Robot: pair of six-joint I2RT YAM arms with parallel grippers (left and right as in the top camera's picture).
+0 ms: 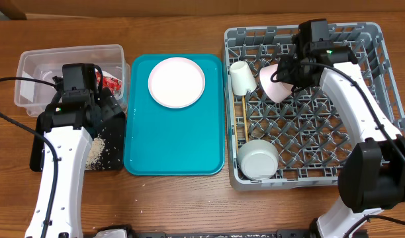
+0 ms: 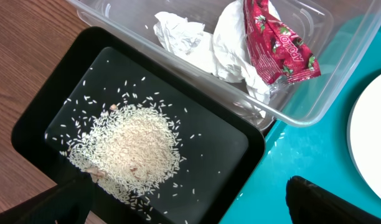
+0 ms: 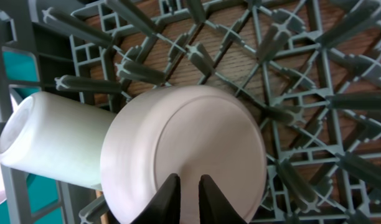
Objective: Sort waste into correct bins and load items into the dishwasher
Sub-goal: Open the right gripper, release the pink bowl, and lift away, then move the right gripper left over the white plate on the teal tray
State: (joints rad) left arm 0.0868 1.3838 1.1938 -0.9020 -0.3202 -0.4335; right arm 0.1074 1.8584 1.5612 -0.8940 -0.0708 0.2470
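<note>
Rack [image 1: 361, 33]: left column taken by cup [image 1: 242, 77], chopsticks [image 1: 245, 122], white bowl [image 1: 258, 158]; pink bowl [image 1: 272, 84] just beside cup. Centre pegs bare, reachable from above. Right side crossed by right arm [image 1: 351, 92]. On teal tray [image 1: 175, 142], plate [image 1: 177, 81] at far end; near half open. Over black tray [image 1: 115, 132], left arm [image 1: 60, 158] overhangs.

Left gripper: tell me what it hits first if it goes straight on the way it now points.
The left gripper, jaws open, points down into the black tray. It would most likely meet the loose rice lying there first, then the tray floor. Depth is hard to judge from the wrist view.
</note>
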